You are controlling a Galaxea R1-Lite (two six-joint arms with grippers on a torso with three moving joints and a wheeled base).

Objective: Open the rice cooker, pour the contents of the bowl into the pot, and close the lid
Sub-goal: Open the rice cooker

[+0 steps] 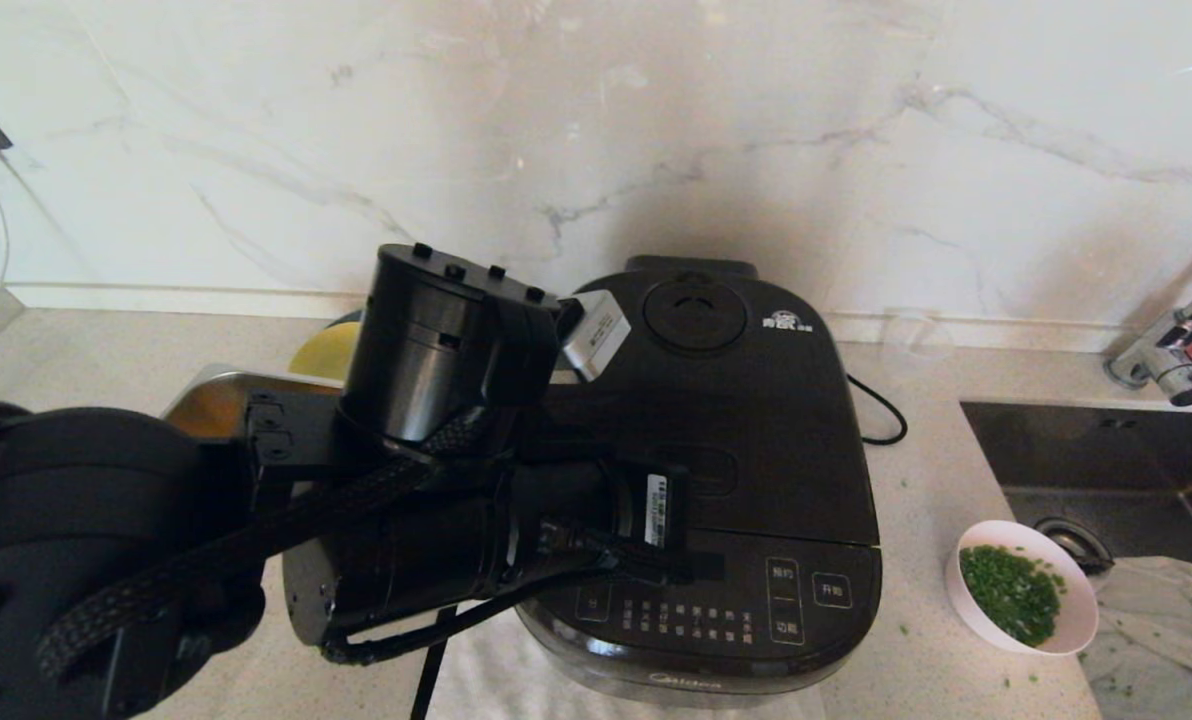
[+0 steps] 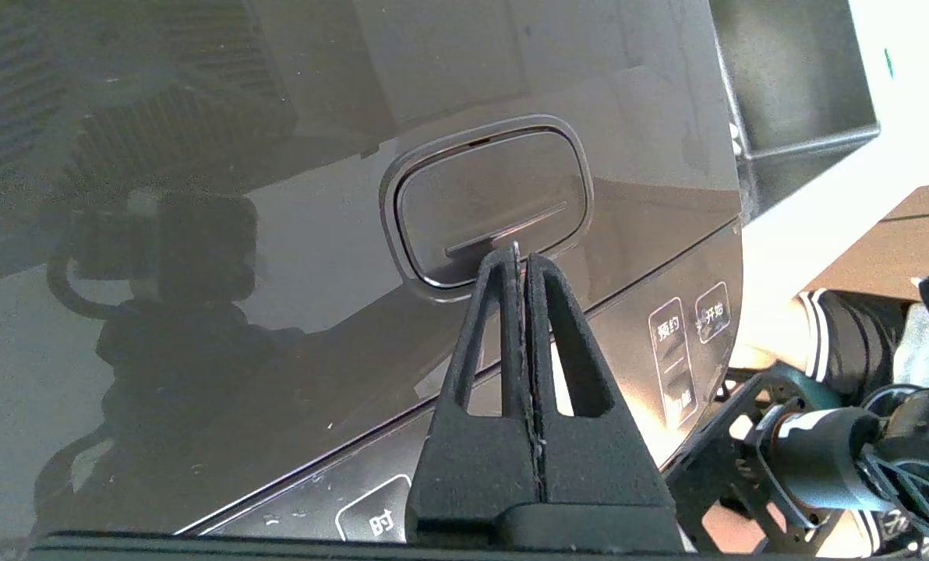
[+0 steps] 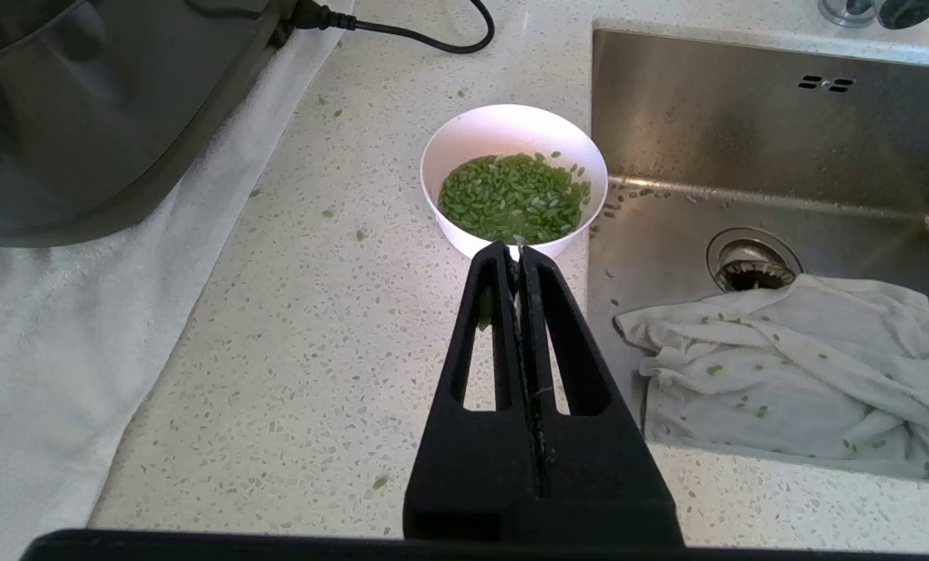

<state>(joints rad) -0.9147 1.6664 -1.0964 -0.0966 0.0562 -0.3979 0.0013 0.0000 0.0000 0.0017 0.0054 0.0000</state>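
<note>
The glossy black rice cooker (image 1: 756,420) stands mid-counter with its lid (image 1: 736,360) down, so the pot is hidden. My left arm (image 1: 436,540) reaches over it. The left gripper (image 2: 521,253) is shut and empty, its tips at the near edge of the lid's rectangular latch button (image 2: 496,195). The small pale bowl (image 1: 1026,588) (image 3: 513,156) sits right of the cooker by the sink, holding the chopped green contents (image 1: 1011,592) (image 3: 515,199). My right gripper (image 3: 517,253) is shut and empty, its tips well short of the bowl's near rim; it does not show in the head view.
A steel sink (image 1: 1106,450) (image 3: 745,117) with a white cloth (image 3: 792,366) lies right of the bowl, below a faucet (image 1: 1176,350). The power cord (image 1: 881,410) loops out to the right of the cooker. A white towel (image 3: 44,351) lies under it. A yellow bowl (image 1: 326,350) and steel tray (image 1: 206,400) sit left.
</note>
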